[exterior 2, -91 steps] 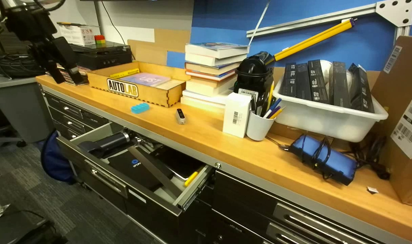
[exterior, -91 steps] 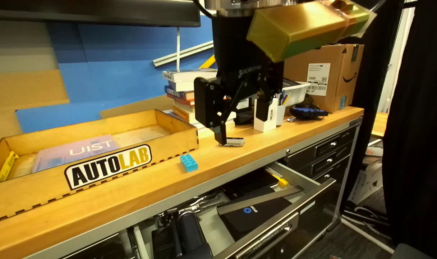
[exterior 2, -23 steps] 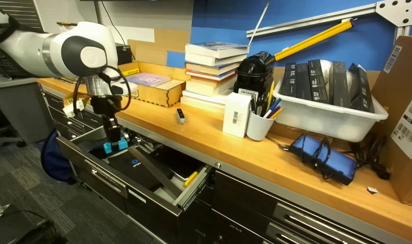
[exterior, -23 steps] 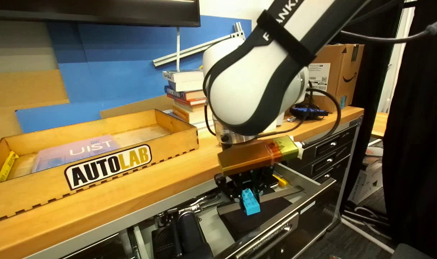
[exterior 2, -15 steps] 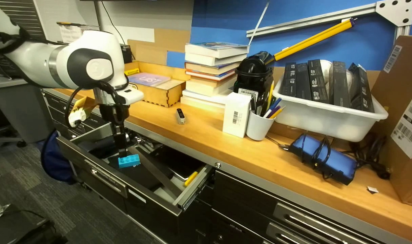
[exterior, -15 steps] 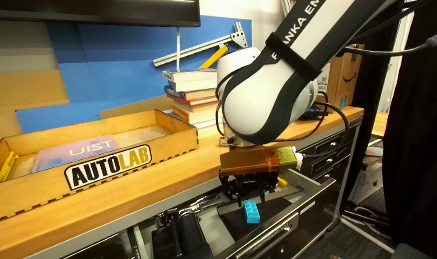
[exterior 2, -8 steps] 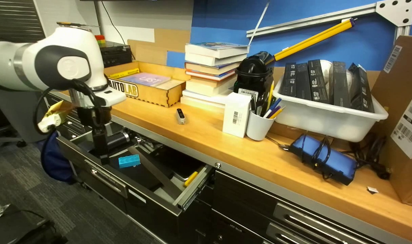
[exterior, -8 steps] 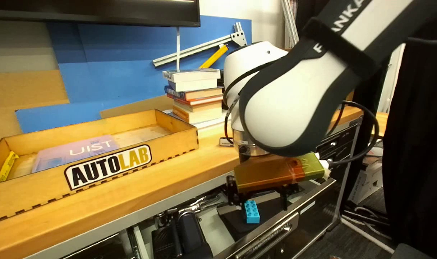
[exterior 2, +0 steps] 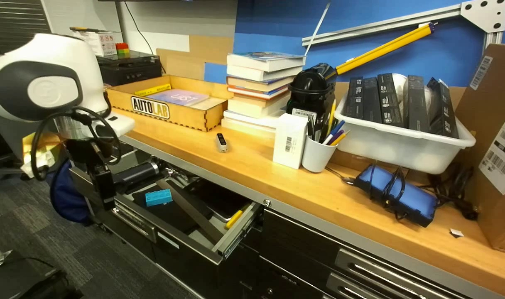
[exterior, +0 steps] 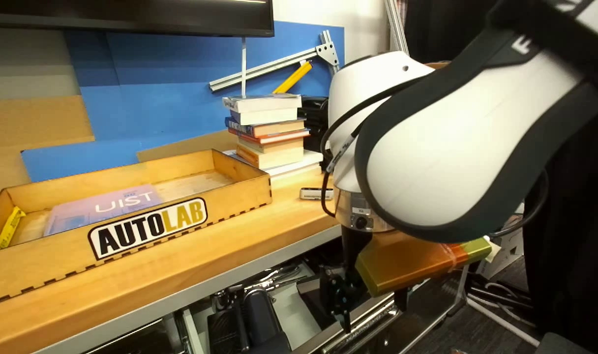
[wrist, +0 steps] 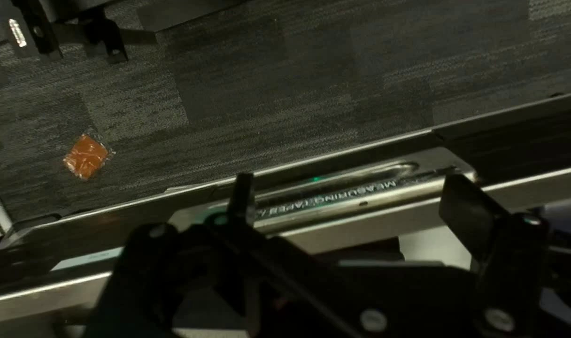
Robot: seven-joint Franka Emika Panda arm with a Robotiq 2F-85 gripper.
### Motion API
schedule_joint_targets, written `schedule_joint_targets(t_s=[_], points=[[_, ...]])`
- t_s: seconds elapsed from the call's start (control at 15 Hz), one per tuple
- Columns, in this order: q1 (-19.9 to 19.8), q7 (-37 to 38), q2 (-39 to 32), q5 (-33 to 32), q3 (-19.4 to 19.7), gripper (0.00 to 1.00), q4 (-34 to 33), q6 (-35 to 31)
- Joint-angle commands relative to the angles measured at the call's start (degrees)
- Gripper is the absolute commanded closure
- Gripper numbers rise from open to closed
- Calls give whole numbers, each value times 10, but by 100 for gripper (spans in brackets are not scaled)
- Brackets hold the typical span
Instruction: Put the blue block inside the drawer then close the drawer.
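The blue block (exterior 2: pixel 158 197) is a small teal studded brick. It lies in the open drawer (exterior 2: pixel 194 246), on a black flat item. In an exterior view the arm hides it, and it does not show in the wrist view. The drawer is pulled out, and its front rim shows in the wrist view (wrist: pixel 358 232). My gripper (wrist: pixel 349 190) is open and empty, its fingers apart over the drawer's front edge and handle strip (wrist: pixel 327 197). In both exterior views the gripper (exterior: pixel 374 316) is at the drawer front, apart from the block.
A wooden AUTOLAB tray (exterior: pixel 240 189), a stack of books (exterior 2: pixel 261 83) and a small device (exterior 2: pixel 221 142) stand on the worktop (exterior 2: pixel 186 143). The drawer holds a dark cylindrical tool (exterior 2: pixel 136 174), a flat metal bar (exterior 2: pixel 192 211) and a yellow-handled thing (exterior 2: pixel 234 219).
The block was on the worktop, then in my gripper over the drawer. My gripper has opened and let it go inside. The gripper has since moved away from it to the drawer's front edge.
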State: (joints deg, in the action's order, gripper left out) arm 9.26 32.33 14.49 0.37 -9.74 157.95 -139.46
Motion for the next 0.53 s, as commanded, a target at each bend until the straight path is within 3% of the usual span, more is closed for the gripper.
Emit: schedule_joint_targets(t_s=[0.0, 0.13, 0.47], points=[[-11, -42, -84, 9, -4, 0, -29, 5], [-14, -60, -125, 11, 3, 0, -41, 2], [-27, 36, -179, 0, 24, 0, -75, -38]])
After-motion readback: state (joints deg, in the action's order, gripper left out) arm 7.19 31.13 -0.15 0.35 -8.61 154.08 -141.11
